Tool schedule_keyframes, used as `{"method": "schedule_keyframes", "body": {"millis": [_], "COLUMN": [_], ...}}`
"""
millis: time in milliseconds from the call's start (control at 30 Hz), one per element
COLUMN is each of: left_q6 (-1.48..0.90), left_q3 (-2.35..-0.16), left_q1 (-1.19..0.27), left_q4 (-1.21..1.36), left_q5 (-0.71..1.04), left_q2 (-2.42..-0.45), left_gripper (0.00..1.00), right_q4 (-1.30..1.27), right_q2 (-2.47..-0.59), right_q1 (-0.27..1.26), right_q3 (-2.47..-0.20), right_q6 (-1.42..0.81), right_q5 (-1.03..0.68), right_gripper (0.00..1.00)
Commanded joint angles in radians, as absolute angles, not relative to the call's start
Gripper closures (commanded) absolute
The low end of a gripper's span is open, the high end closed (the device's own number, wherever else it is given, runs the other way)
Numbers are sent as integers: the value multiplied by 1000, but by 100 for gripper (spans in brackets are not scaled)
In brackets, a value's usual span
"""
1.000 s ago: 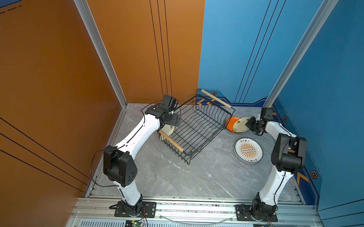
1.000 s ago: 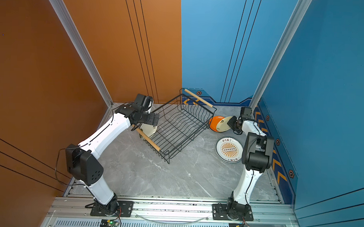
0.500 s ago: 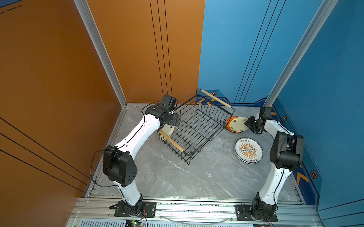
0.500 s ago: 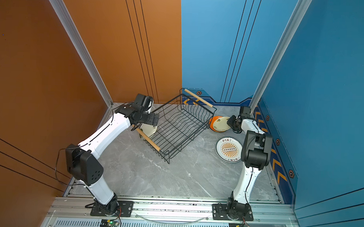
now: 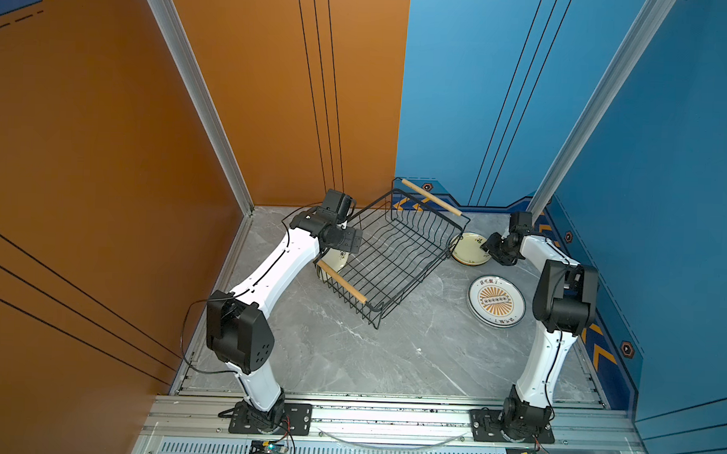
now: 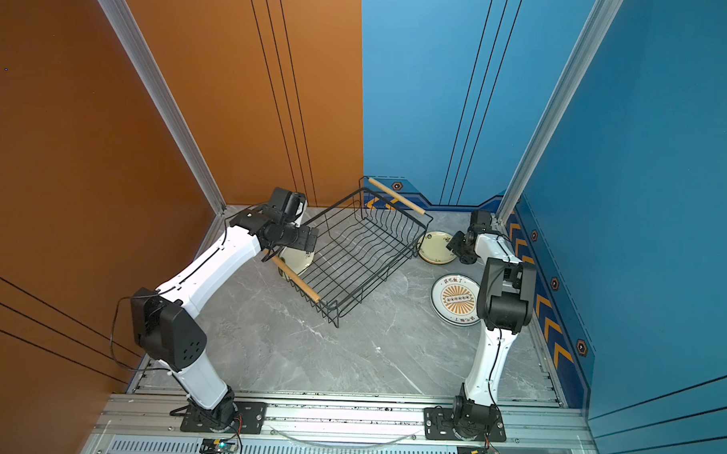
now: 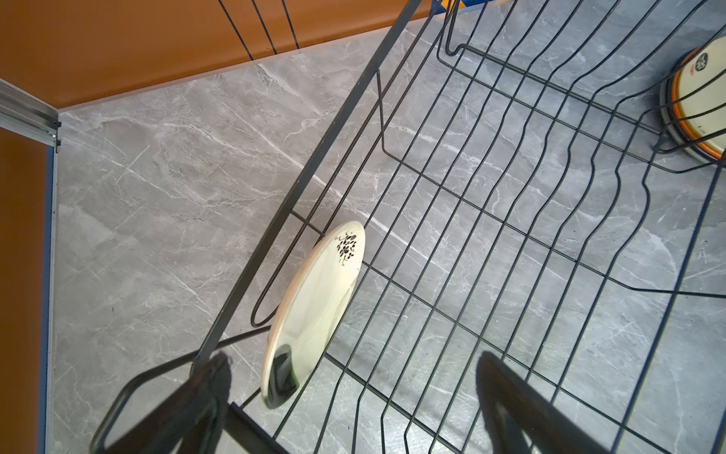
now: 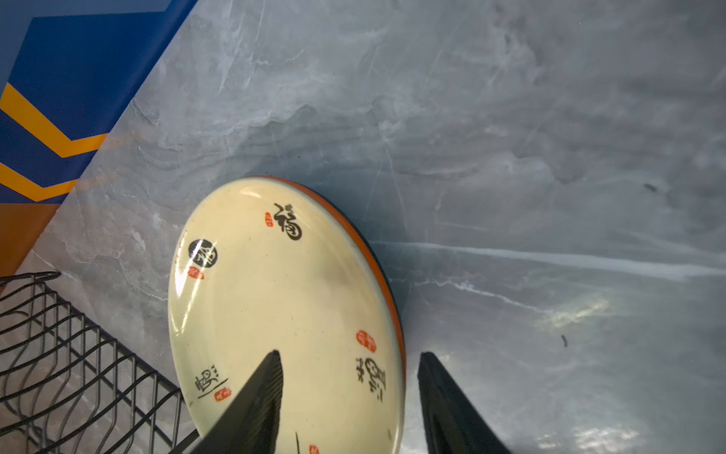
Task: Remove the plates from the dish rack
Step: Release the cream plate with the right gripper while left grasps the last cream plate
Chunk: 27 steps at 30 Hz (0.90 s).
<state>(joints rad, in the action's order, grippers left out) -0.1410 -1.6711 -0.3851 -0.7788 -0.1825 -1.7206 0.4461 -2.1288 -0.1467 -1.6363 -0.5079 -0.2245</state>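
福 on the cream plate

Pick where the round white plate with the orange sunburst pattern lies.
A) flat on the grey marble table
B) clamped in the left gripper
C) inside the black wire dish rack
A: in both top views the round white sunburst plate lies flat on the grey marble table, apart from the black wire dish rack.

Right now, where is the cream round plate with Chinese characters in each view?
In a top view: the cream round plate lies right of the black wire dish rack.
In a top view: plate likewise.
Left wrist: plate behind the rack's wires.
Right wrist: plate central, by the right pincer.
Shared landmark: the rack.
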Motion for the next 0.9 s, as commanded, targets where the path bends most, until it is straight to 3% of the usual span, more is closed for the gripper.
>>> {"method": "schedule_keyframes", "body": {"millis": [0,300,867], "left_q6": [-124,-134,-116], "left_q3": [-1664,-1652,-1664], "left_q1": [-370,-346,-322], "left_q4": [-809,-830,-865], "left_q5": [-190,-223,-246], "left_q2": [-1724,-1720,-1764], "left_gripper": [2,2,2], "right_q4": [525,625,776], "right_q2": [-2165,-2235,-2298], "right_q1": [-130,-91,-37], "right_q3": [-1683,-1789,-1912], "right_q6": [-477,-437,-350], "right_q5": [-161,-114,-42], "right_gripper": [40,27,20]}}
